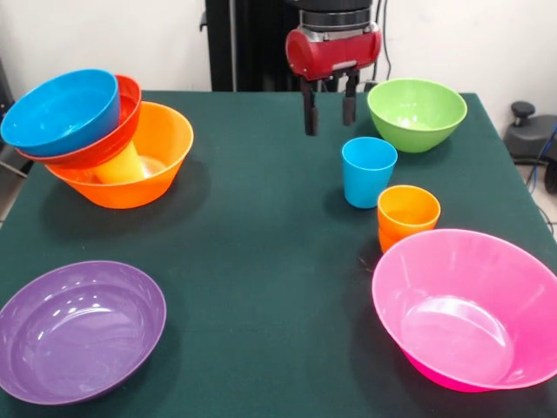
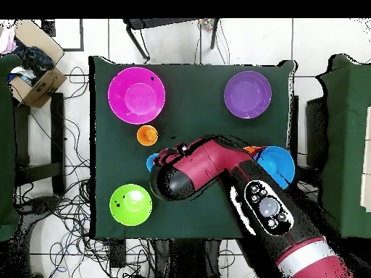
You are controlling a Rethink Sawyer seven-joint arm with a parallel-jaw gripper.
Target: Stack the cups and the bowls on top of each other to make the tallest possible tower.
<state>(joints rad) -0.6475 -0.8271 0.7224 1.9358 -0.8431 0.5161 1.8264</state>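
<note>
Right now gripper (image 1: 328, 111) hanging released above the table (image 1: 261, 261), empty, blue cup (image 1: 368, 171) just beside, bowl tower (image 1: 100, 139) well apart.

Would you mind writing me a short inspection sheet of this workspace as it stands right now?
Surface: dark green table, flat, no spills seen.
Job's things: tower at one corner, blue bowl tilted in a red-orange bowl inside the big orange bowl, with a yellow cup under them. Purple bowl, pink bowl, green bowl, blue cup and orange cup stand loose.
Clutter: nothing seen on the table.
Gripper: gripper open, empty, hanging above the table beside the blue cup.
Cables: tangled on the floor beside the table.
Surroundings: cardboard box and a chair off the table.
</note>
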